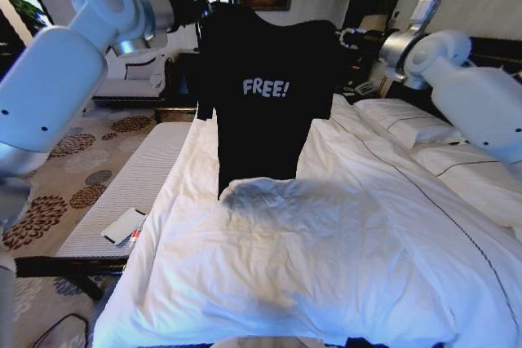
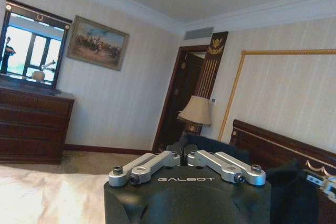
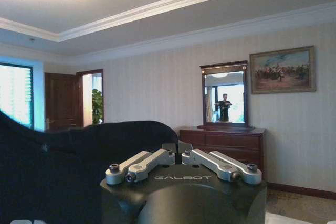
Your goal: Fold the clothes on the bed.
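The clothes are one black T-shirt [image 1: 265, 103] with white "FREE!" lettering, hanging spread out in the air above the bed [image 1: 342, 275]. Its hem reaches down to the rumpled white duvet. My left gripper [image 1: 202, 11] is shut on one shoulder of the shirt and my right gripper [image 1: 349, 36] is shut on the other. In the left wrist view the left gripper [image 2: 183, 151] is pinched on black cloth [image 2: 294, 192]. The right wrist view has the right gripper [image 3: 177, 147] clamped on the same dark fabric [image 3: 63, 166].
A pale upholstered bench [image 1: 134, 189] runs along the bed's left side with a white card [image 1: 124, 226] on it. White pillows [image 1: 408, 116] lie at the bed's right. A dark dresser with a mirror [image 2: 31, 124] stands against the far wall, near a lamp [image 2: 197, 111].
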### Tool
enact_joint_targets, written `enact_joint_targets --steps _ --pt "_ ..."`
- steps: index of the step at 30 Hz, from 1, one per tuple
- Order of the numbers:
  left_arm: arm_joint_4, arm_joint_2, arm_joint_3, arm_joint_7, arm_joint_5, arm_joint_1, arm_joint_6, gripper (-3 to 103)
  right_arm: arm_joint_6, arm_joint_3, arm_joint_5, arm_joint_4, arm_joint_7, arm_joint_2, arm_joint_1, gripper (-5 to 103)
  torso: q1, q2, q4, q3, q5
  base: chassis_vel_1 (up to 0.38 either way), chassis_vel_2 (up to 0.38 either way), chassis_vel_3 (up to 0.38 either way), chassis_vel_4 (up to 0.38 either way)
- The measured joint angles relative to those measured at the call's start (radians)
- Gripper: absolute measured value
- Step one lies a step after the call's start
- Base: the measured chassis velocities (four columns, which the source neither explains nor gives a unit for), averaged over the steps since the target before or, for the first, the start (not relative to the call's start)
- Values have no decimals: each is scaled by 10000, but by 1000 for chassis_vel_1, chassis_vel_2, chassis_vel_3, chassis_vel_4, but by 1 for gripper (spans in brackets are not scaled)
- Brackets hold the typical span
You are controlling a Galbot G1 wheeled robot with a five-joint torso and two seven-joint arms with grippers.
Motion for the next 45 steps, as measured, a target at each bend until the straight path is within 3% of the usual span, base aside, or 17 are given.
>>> enact_joint_targets --steps 5,12,15,16,19,21,23,26,28,31,32,33,34,37,42,45 --pt "-1383 1038 -731 -85 -471 740 0 1 -519 1248 332 1572 261 -1118 -886 1 -6 1 0 -3 -2 0 0 0 0" --pt "-2897 1913 -1730 -276 -1123 1525 -5 1 -1099 2366 1178 3395 580 -2320 -1538 1 -7 3 3 -5 -3 0 0 0 0" --pt "-3854 2459 -2794 -337 -1394 2368 -70 1 -1468 3976 1665 4519 865 -3190 -2763 1 -5 3 -1 -4 -1 0 0 0 0" --pt "-3854 2459 -2794 -337 -1394 2368 -70 1 -1468 3976 1665 4519 865 -3190 -2763 1 -5 3 -1 -4 -1 0 0 0 0" --pt "-4701 2939 -3791 -439 -1601 3375 -135 1 -1623 6583 2077 5427 1002 -4303 -4992 1 -5 3 10 -3 -2 0 0 0 0" --pt "-5241 3288 -4199 -443 -1818 3851 -298 1 -1481 7642 2467 5968 1016 -5249 -6320 1 -7 5 -20 -6 -7 0 0 0 0" --pt "-5592 3548 -4499 -443 -1958 4151 -367 1 -1404 7838 2685 6186 1042 -5597 -6744 1 -7 5 -20 -6 -4 0 0 0 0" --pt "-6607 4417 -5198 -432 -2171 4928 -657 1 -1482 8106 3309 6721 1447 -6016 -7084 1 -7 4 8 -4 5 0 0 0 0" --pt "-6894 4713 -5499 -426 -2231 5259 -753 1 -1513 8150 3485 6980 1595 -6139 -6994 1 -5 4 11 -4 1 0 0 0 0" --pt "-7645 5613 -7556 -429 -2603 7139 -890 1 -1555 8180 3886 7827 2035 -6256 -6759 1 0 2 7 -1 -5 0 0 0 0" --pt "-7776 5786 -8185 -431 -2710 7692 -892 1 -1567 8194 4023 7983 2175 -6242 -6703 1 -1 2 7 -1 -6 0 0 0 0" --pt "-7776 5786 -8185 -431 -2710 7692 -892 1 -1567 8194 4023 7983 2175 -6242 -6703 1 -1 2 7 -1 -6 0 0 0 0" --pt "-7915 6018 -9102 -432 -2883 8477 -894 1 -1577 8225 4212 8173 2357 -6224 -6600 1 -2 3 9 -2 -7 0 0 0 0" --pt "-8068 6448 -10736 -469 -3502 9585 -902 1 -1650 8249 4647 8482 2616 -6341 -6270 1 -3 3 4 -3 -2 0 0 0 0" --pt "-8159 7004 -12182 -765 -4836 9975 -903 1 -1877 8224 5578 8845 3171 -6704 -5626 1 -2 2 -1 -2 0 0 0 0 0" --pt "-8191 7211 -12520 -920 -5321 9955 -889 1 -1997 8165 6126 9061 3516 -6901 -5250 1 -2 2 3 -2 0 0 0 0 0"
